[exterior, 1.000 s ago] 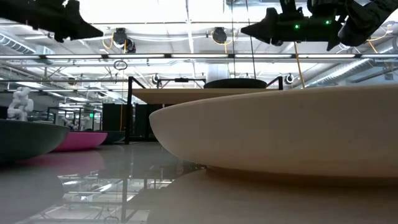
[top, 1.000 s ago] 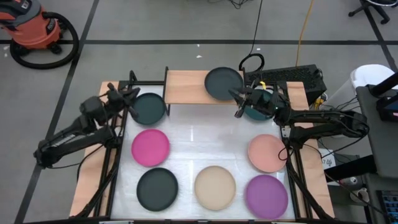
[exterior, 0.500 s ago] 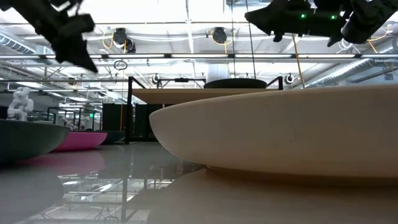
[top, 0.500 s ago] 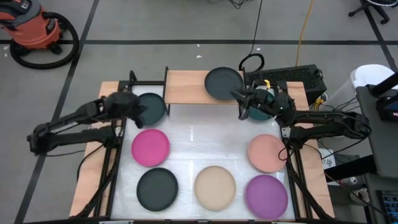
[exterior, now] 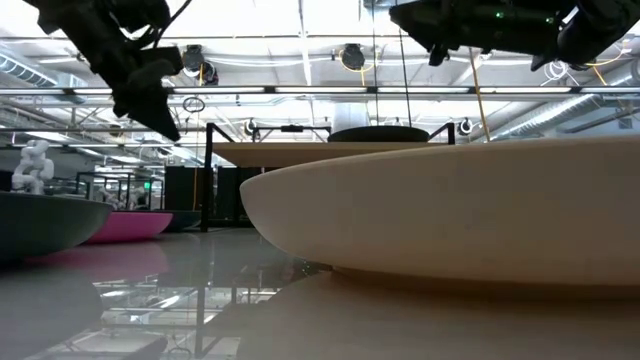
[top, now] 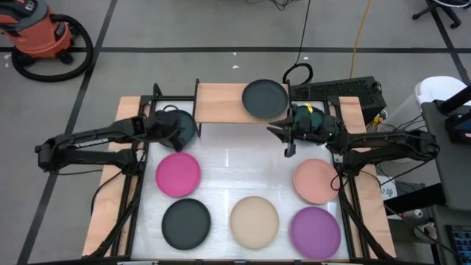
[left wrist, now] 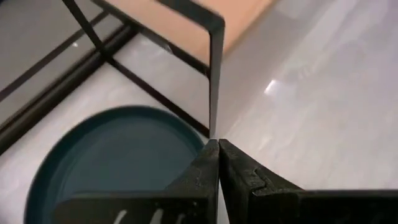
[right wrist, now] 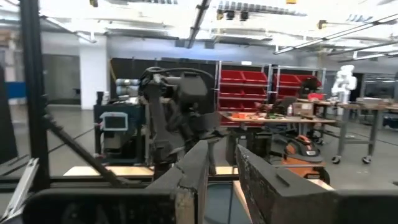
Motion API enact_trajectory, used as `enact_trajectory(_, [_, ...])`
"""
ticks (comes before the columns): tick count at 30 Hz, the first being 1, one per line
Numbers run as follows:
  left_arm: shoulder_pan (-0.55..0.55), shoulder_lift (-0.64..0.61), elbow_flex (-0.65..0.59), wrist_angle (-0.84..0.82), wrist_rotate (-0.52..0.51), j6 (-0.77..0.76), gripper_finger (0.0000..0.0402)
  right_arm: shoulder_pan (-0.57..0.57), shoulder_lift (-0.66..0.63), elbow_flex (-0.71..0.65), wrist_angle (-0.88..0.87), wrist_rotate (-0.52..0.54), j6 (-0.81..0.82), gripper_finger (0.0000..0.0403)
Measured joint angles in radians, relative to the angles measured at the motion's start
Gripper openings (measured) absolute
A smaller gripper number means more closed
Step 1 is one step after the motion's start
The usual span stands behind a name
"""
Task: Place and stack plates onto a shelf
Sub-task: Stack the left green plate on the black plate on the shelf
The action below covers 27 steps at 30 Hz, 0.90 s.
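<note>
My left gripper (top: 176, 131) (left wrist: 218, 149) hovers shut over the right rim of a dark teal plate (top: 182, 125) (left wrist: 106, 162), which lies flat on the table by the shelf's left leg (left wrist: 215, 81). In the low view this gripper (exterior: 150, 100) is well above the table. My right gripper (top: 282, 140) is open and empty, in the air just in front of the shelf's right end. The light-wood shelf (top: 221, 103) carries one charcoal plate (top: 265, 98) lying flat on its right half.
Lying flat on the white table are a magenta plate (top: 178, 174), a charcoal plate (top: 185, 223), a beige plate (top: 255, 221), a purple plate (top: 315, 232) and a salmon plate (top: 318, 180). The shelf's left half is bare wood. Black frame rails run along both sides.
My left gripper has swung from the table's left edge toward the right and down, and now stands over the teal plate's right rim. My right gripper has drawn back from the shelf toward the near edge, and its arm now covers a second teal plate by the shelf's right end.
</note>
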Motion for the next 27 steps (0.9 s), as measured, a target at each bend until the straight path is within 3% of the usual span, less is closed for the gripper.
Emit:
enact_trajectory(6, [0.000,0.062,0.000,-0.047,0.008,-0.016,0.0040,0.066,0.000,0.000,-0.033,0.001,-0.055,0.0070])
enact_trajectory(17, [-0.001,0.263,0.000,-0.059,0.055,-0.042,0.0177,0.126,0.000,0.000,-0.042,0.110,-0.211,0.0070])
enact_trajectory(27, [-0.001,0.383,-0.001,-0.058,0.056,-0.070,0.0195,0.126,0.000,0.000,-0.039,0.111,-0.275,0.0070])
